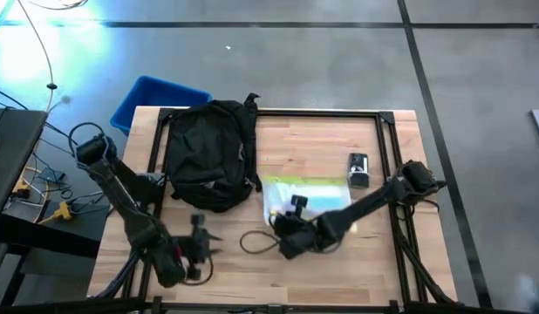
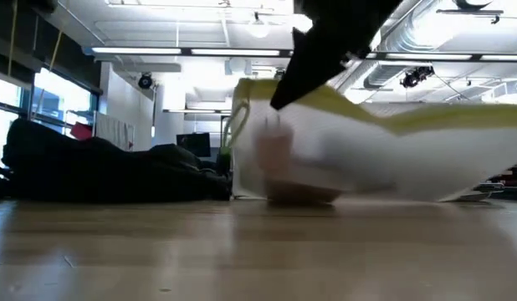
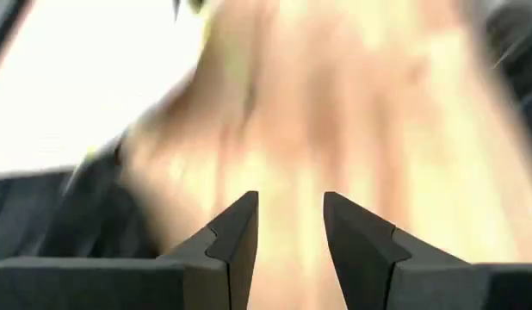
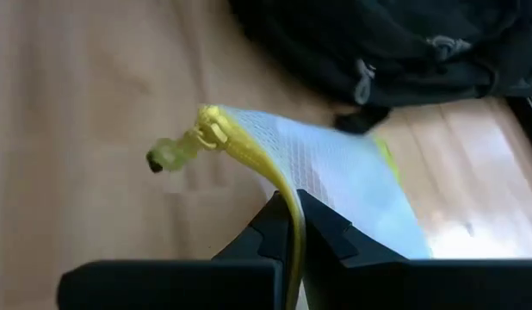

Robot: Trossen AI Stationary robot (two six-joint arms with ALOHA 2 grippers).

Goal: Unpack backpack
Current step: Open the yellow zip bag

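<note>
While the counter (image 1: 374, 262) carries everything, the backpack (image 1: 208, 153) is the largest thing on it, lying slumped against the far edge toward the far left corner, its black fabric bunched and its straps trailing toward the middle. Beyond that far left corner a blue bin (image 1: 156, 98) shows off the counter's edge. A clear pouch (image 1: 309, 199) with a yellow zipper edge lies near the middle of the counter, just beside the backpack's near right side and apart from it. The right end effector (image 1: 291, 234) sits at the pouch's near left corner, well clear of the backpack, with its fingers (image 4: 275, 228) pinched tight on the yellow edge, which runs up between them; in the low view the pouch (image 2: 367, 155) is tilted up off the wood on one side. A thin dark loop (image 1: 256, 242) of the arm's own cable sticks out just left of that end effector. The left end effector (image 1: 200, 247) hovers near the near left corner, well in front of the backpack, its fingers (image 3: 236, 237) parted with a clear gap and nothing between them. A small black device (image 1: 358, 169) rests toward the right edge.
</note>
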